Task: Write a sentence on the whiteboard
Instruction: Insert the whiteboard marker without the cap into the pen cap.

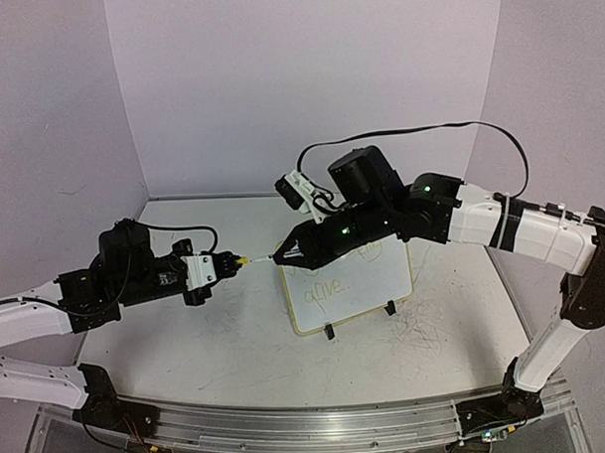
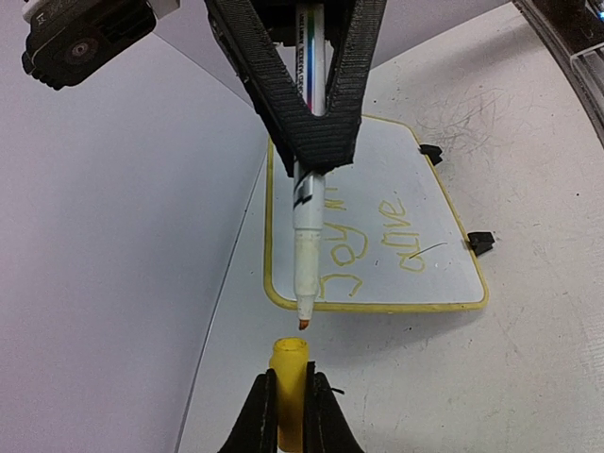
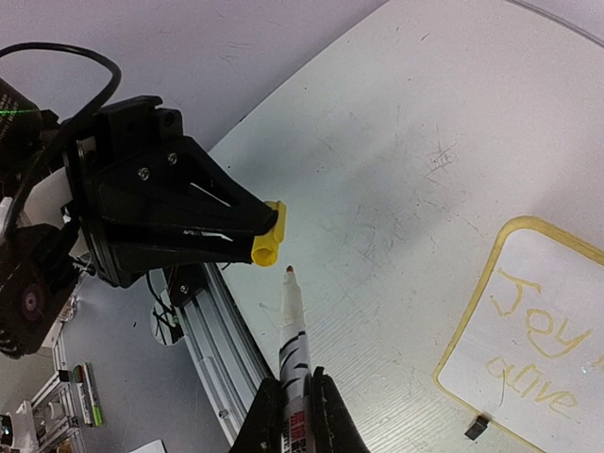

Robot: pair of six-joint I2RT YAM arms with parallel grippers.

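White table [image 1: 238,358] is filling the top view. The whiteboard [image 1: 384,278] is sitting on it, close by the right gripper [image 1: 287,255], which is pinching a pen [image 1: 264,258]. The left gripper [image 1: 227,261] is pinching a yellow cap [image 1: 241,259], just left of the board.

From the left wrist, the pen [image 2: 307,255] is pointing at the cap [image 2: 289,373] without touching, and the sentence [image 2: 377,241] is lying just behind them.

From the right wrist, the whiteboard [image 3: 557,283] is sitting off to the right of the pen [image 3: 293,330].

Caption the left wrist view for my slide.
The right gripper holds the uncapped pen, tip pointing at the yellow cap in the left gripper, with the written whiteboard behind.
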